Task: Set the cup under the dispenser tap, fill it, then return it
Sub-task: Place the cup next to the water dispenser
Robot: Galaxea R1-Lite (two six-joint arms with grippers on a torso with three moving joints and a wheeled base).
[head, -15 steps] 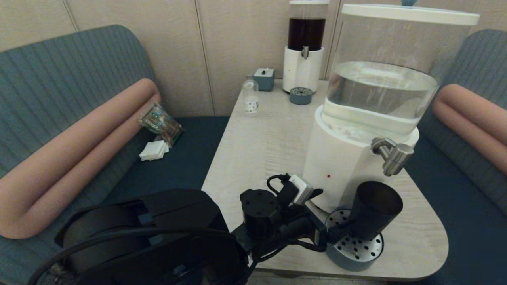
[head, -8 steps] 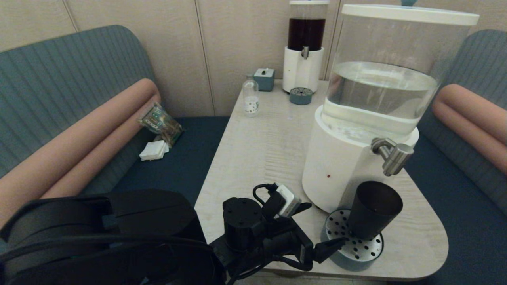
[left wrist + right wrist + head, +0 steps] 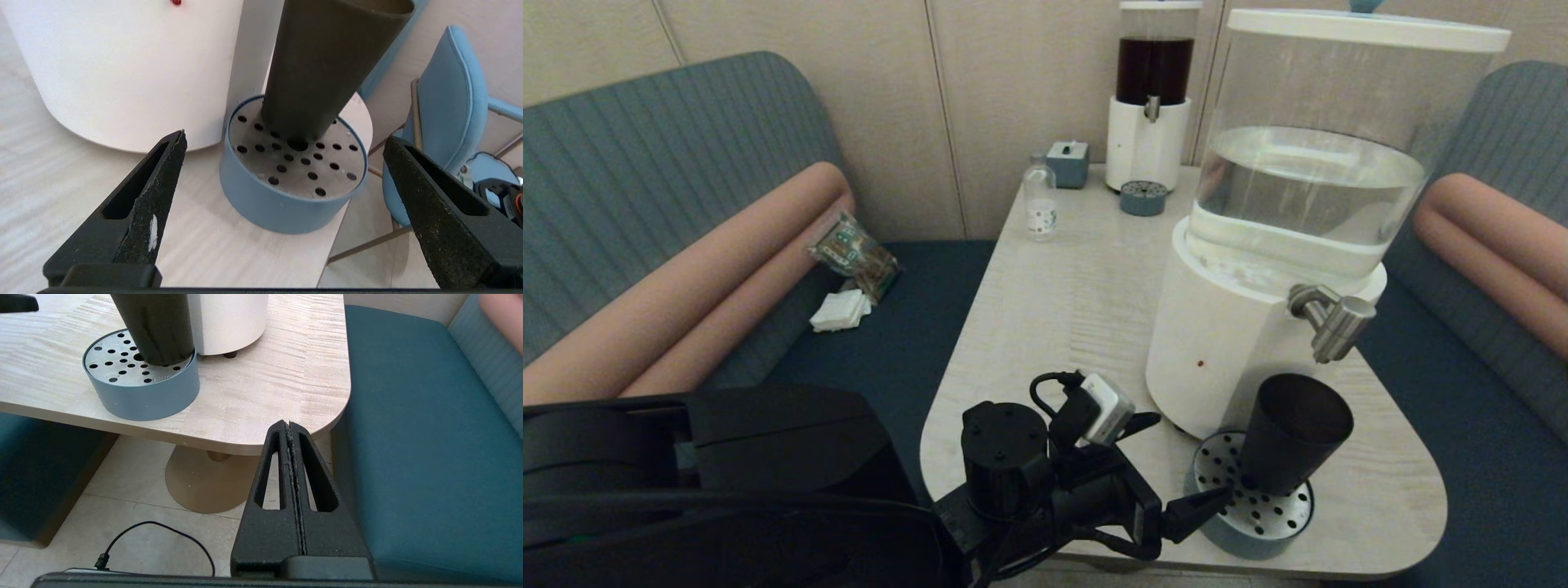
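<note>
The smoky-black cup (image 3: 1294,445) stands upright on the perforated blue drip tray (image 3: 1241,539), directly below the brushed-silver dispenser tap (image 3: 1331,320) of the big white-based water dispenser (image 3: 1225,343). My left gripper (image 3: 1194,454) hangs open just left of the tray, clear of the cup. In the left wrist view the left gripper (image 3: 284,136) shows wide-apart fingers with the cup (image 3: 327,69) and the tray (image 3: 282,208) beyond them, untouched. My right gripper (image 3: 289,424) is shut on nothing, low beside the table's near right corner, with the cup (image 3: 153,326) far off.
On the pale wooden table (image 3: 1062,286) at the back stand a smaller dark-liquid dispenser (image 3: 1152,98), its small tray (image 3: 1143,197), a grey box (image 3: 1068,162) and a small clear bottle (image 3: 1039,204). Blue benches flank the table; a snack packet (image 3: 854,253) and napkins (image 3: 841,310) lie on the left one.
My left arm has drawn back to the left and toward me, away from the cup's base. The cup stays standing on the tray under the tap.
</note>
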